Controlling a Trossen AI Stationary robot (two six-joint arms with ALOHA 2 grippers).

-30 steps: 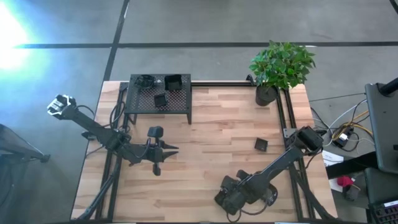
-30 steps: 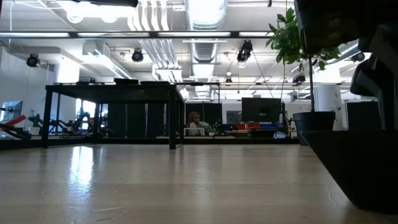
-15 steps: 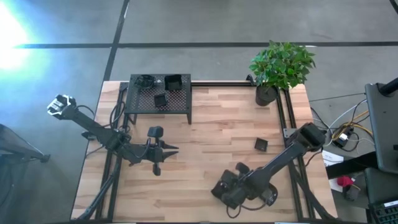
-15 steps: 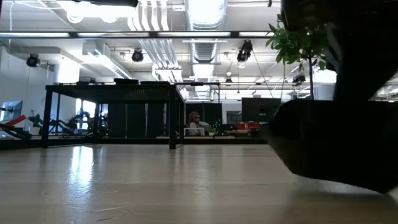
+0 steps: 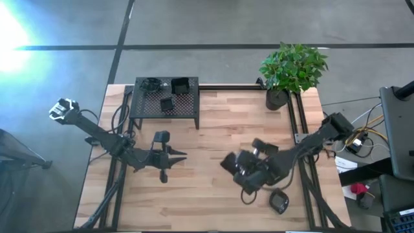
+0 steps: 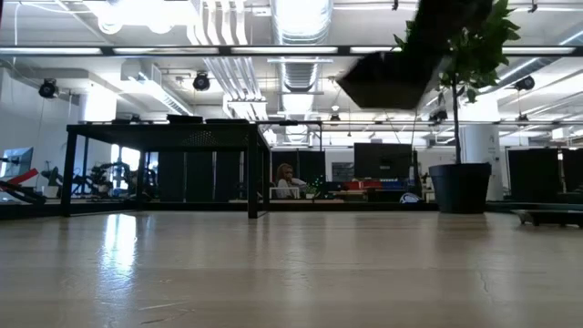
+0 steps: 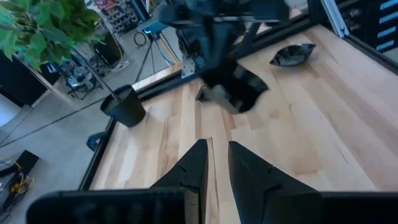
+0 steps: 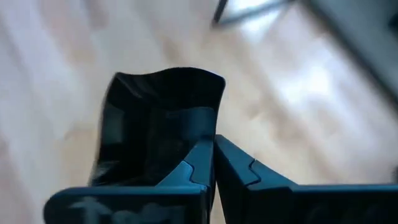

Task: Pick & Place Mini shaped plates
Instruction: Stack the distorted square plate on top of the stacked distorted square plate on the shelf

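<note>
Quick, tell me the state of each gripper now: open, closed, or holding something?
Left gripper: open, holding nothing, waiting high over the table.
Right gripper: closed on the rim of a square mini plate, lifted above the table.

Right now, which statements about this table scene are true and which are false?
The right pincer is shut on a small black plate. True.
That plate rests on the table. False: it hangs in the air above it.
The left pincer holds a plate. False: it is open and empty.
A leaf-shaped plate lies on the table near the right arm. True.
The plant pot stands on the metal stand. False: it stands on the table, apart from the stand.
</note>
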